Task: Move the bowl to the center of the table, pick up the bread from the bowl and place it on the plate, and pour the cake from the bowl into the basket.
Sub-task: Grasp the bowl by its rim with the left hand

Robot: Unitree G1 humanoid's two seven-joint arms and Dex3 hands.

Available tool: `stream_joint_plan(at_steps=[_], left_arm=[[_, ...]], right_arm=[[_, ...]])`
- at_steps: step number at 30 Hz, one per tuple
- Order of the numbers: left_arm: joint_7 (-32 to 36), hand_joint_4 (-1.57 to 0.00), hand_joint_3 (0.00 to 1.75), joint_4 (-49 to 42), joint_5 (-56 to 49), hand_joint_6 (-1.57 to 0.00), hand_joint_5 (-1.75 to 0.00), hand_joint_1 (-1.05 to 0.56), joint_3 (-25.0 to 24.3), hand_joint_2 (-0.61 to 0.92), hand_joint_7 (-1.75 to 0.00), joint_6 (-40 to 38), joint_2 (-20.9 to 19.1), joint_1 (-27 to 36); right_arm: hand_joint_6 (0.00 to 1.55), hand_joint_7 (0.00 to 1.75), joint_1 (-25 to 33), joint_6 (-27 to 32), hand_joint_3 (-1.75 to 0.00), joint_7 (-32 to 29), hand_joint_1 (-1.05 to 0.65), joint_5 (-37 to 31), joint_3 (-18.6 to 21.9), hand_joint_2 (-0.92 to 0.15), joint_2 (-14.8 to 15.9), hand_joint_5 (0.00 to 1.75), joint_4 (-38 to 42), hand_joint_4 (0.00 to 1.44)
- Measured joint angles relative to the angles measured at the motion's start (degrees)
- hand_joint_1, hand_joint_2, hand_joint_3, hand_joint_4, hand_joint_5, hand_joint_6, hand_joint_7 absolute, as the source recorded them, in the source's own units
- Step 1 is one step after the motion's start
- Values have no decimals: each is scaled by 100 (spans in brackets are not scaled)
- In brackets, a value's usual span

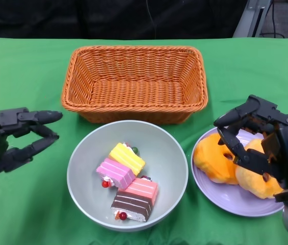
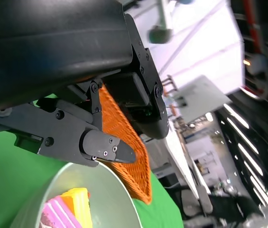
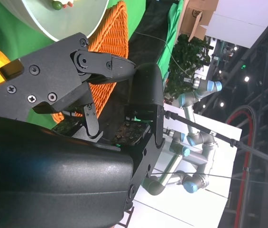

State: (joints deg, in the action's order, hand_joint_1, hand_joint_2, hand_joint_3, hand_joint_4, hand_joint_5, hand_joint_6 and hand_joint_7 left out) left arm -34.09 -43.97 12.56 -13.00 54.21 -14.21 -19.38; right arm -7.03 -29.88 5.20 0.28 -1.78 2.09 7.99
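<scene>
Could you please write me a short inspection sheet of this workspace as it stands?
Surface: green cloth over the table.
Job's things: grey bowl at centre holds four cake pieces; two orange breads lie on the purple plate; wicker basket behind the bowl, nothing in it.
Clutter: nothing seen.
Hands: left hand open beside the bowl; right hand shut above the breads.
Cables: one trailing at the far right corner.
Surroundings: other robot arms, a plant.
</scene>
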Motion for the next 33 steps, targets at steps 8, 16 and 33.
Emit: stream_joint_plan(at_steps=[8,16,33], left_arm=[[542,-67,0,549,-1687,-79,-19,-36,127,85,0,1439,-798,351],[1007,-71,0,650,-2225,-73,-10,-49,301,82,0,2293,-1274,462],[1794,-86,0,679,-3921,-88,-9,-44,-7,81,-4,3796,-1312,299]], right_arm=[[70,121,3,112,-74,-103,-21,-1,74,-63,-123,155,-139,71],[69,121,1,225,-81,-106,-18,122,157,-62,-124,155,-178,71],[70,120,-66,200,-73,-251,-19,60,261,-66,-192,155,-18,71]])
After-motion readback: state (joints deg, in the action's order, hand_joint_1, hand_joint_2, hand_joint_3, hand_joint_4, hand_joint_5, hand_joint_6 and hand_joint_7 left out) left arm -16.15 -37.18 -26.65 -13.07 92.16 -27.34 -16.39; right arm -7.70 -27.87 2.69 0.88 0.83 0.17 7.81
